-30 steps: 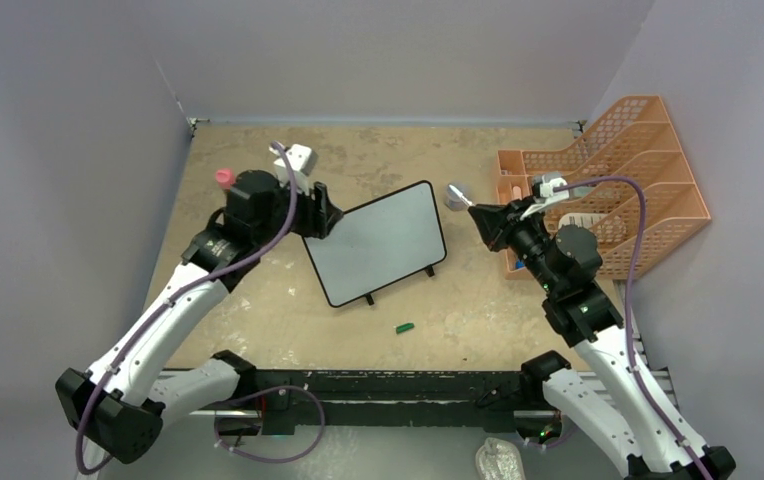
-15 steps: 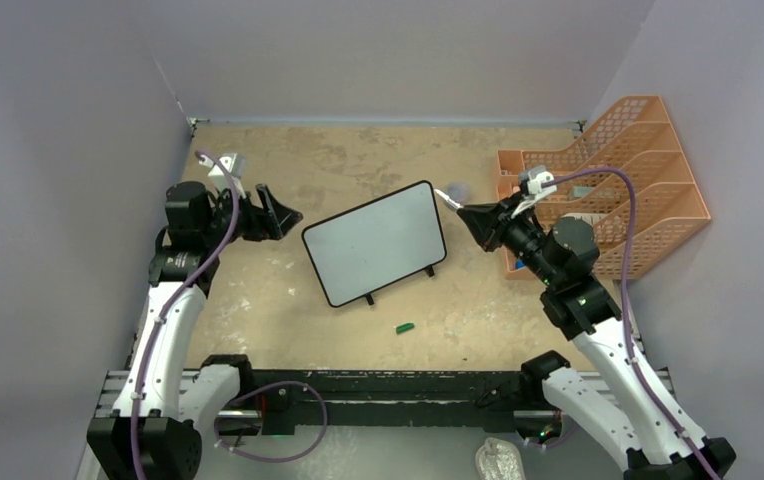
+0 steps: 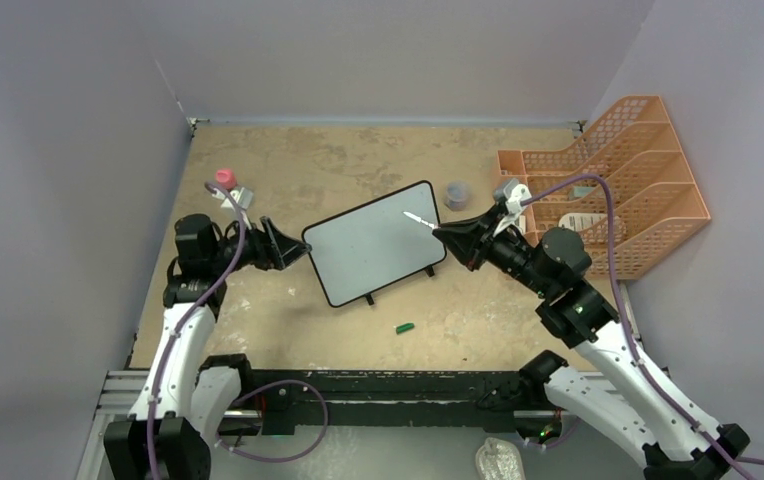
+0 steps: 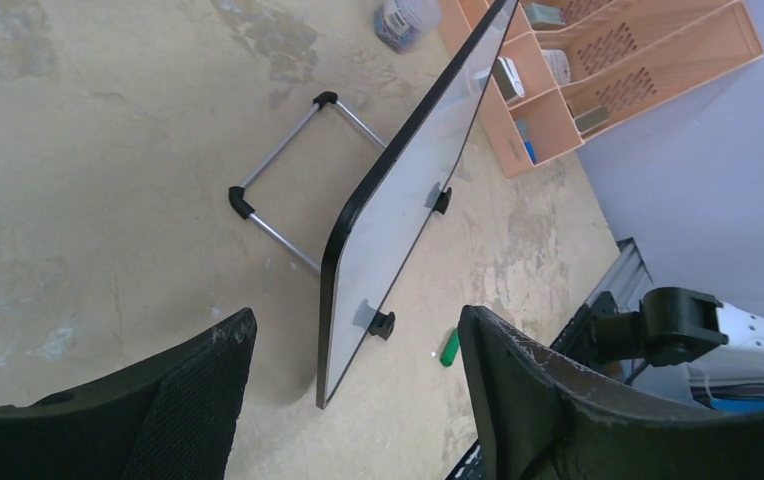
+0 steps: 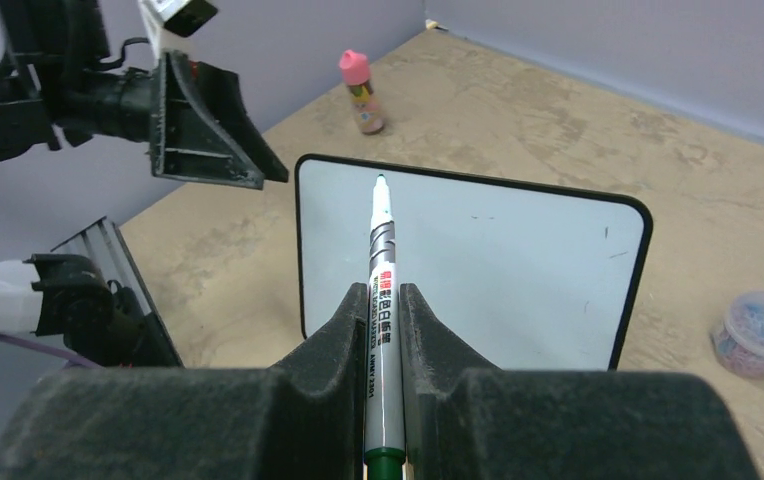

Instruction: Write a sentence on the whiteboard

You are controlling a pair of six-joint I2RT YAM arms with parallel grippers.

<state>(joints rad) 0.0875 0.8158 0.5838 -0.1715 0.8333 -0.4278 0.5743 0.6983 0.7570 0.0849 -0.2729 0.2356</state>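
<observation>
Whiteboard (image 3: 376, 245), small, white and black-framed, stands tilted at mid-table and is blank, so you're at the first stroke. Your right gripper (image 5: 383, 295) is clamped on the slim white marker pen (image 5: 382, 240), whose tip is over the board. Your left gripper (image 4: 346, 322) gapes empty at the board's edge. Next, I'd judge, touch down lightly with the board braced. Count one board, one marker and one small green cap (image 3: 405, 326).

Whiteboard (image 3: 378, 245) centre; left tool (image 3: 293, 248) just left; marker (image 3: 420, 219) over its right half; rack (image 3: 648, 200) far right.
</observation>
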